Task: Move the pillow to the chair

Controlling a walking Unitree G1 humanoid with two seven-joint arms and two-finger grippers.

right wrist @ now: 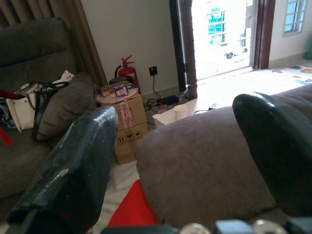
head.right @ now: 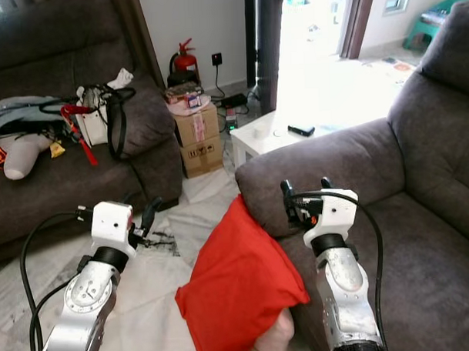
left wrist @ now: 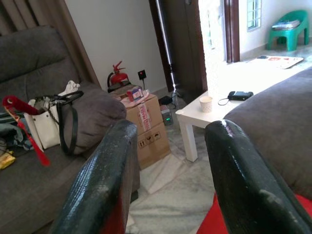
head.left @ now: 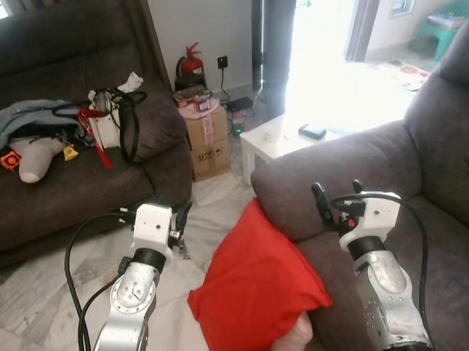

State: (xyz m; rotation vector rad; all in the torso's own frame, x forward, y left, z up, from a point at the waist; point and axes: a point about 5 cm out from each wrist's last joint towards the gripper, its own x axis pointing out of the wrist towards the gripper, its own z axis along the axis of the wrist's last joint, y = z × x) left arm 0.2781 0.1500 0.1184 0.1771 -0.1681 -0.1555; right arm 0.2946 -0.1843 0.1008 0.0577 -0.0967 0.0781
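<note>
We saw the red pillow leaning against the grey chair's armrest, a person's hand beneath it. Our left claw and right claw flanked it, fingers spread apart, gripping nothing

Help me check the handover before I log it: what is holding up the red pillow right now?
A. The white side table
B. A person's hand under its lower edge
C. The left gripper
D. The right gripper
B. A person's hand props the red pillow from below against the grey chair's armrest, while the left gripper and right gripper sit open on either side of it.
</note>
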